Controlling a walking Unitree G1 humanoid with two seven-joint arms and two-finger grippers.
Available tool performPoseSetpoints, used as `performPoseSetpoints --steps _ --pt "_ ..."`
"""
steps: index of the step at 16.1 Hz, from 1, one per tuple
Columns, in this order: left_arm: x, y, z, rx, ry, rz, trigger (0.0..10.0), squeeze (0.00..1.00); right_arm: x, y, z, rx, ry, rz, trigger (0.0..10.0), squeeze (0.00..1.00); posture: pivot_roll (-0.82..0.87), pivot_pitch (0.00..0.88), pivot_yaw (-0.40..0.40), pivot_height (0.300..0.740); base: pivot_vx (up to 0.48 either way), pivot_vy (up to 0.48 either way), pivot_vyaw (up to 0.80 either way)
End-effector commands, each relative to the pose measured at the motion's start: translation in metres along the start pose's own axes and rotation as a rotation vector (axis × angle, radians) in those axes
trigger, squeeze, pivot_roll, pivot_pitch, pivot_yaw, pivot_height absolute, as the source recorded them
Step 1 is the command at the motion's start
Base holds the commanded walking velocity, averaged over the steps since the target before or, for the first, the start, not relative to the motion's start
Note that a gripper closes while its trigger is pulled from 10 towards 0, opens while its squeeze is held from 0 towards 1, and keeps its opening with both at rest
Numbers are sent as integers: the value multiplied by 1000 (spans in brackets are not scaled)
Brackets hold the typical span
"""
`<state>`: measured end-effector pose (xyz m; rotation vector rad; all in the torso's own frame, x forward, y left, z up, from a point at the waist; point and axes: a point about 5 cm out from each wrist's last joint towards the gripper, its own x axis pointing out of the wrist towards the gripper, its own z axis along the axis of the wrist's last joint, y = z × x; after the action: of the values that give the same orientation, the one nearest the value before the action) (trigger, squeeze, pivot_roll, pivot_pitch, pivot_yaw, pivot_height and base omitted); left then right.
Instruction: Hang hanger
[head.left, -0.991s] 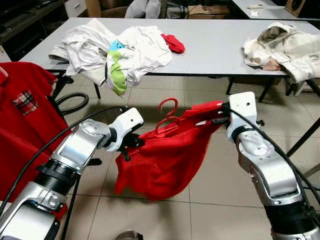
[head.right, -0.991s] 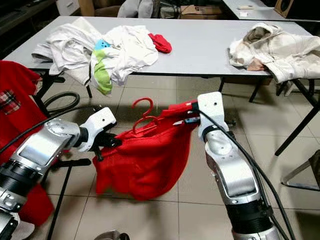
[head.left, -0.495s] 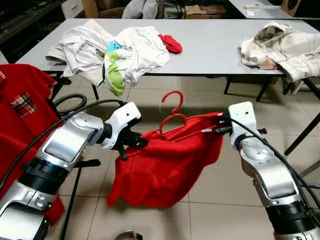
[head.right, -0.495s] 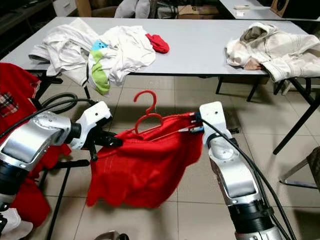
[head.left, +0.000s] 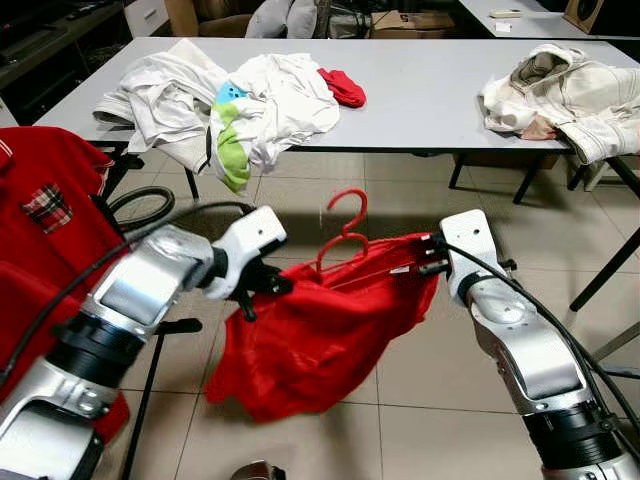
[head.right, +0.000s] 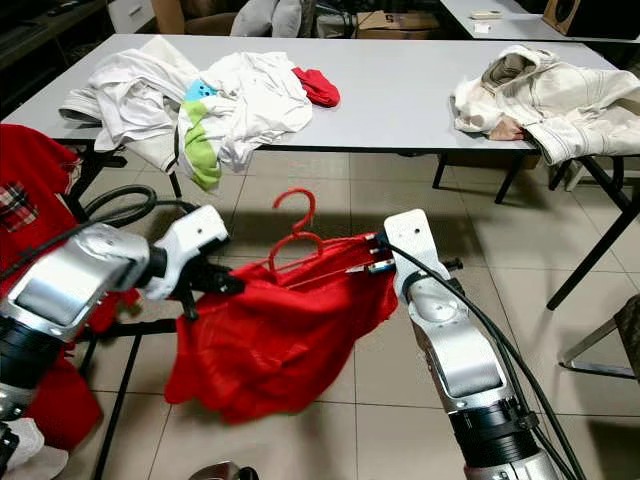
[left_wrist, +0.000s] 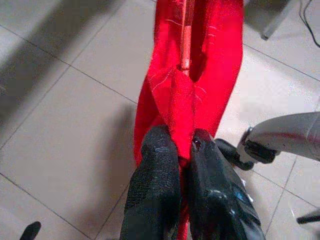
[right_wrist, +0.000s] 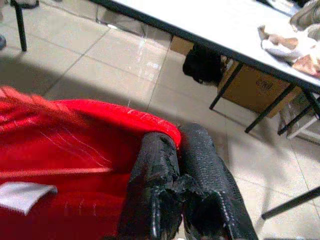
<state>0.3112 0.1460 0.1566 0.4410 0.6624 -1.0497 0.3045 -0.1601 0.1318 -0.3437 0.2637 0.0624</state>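
Beige floor tiles (head.left: 440, 370) are running under a long grey table (head.left: 440, 90) that is carrying a heap of white clothes (head.left: 225, 95) and a cream jacket (head.left: 570, 85). Above the floor, a red cloth garment (head.left: 320, 330) is hanging stretched between both arms, with a red plastic hanger (head.left: 343, 228) poking up from its upper edge. Left gripper (head.left: 262, 287) is pinching one end of the fabric tight; right gripper (head.left: 432, 255) is pinching the opposite end tight.
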Motion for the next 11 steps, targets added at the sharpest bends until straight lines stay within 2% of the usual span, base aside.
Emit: performPoseSetpoints --steps 1,3,6,9,11 --pt "3 -6 -2 12 21 -32 0 0 -1 -11 20 12 -81 -44 0 0 -73 0 71 740 0 0 0" --pt "6 -7 -5 15 38 -38 0 0 0 -13 25 13 -93 -38 0 0 -73 0 70 740 0 0 0" --pt "12 -1 -16 4 98 0 0 0 -3 -13 37 11 -119 -16 0 0 -74 0 68 740 0 0 0" --pt "16 4 -9 -5 60 57 0 0 -4 -6 37 6 -102 4 0 0 -75 0 67 740 0 0 0" --pt "15 10 1 -9 -3 90 0 0 -5 -1 29 -6 -65 9 0 0 -75 0 67 740 0 0 0"
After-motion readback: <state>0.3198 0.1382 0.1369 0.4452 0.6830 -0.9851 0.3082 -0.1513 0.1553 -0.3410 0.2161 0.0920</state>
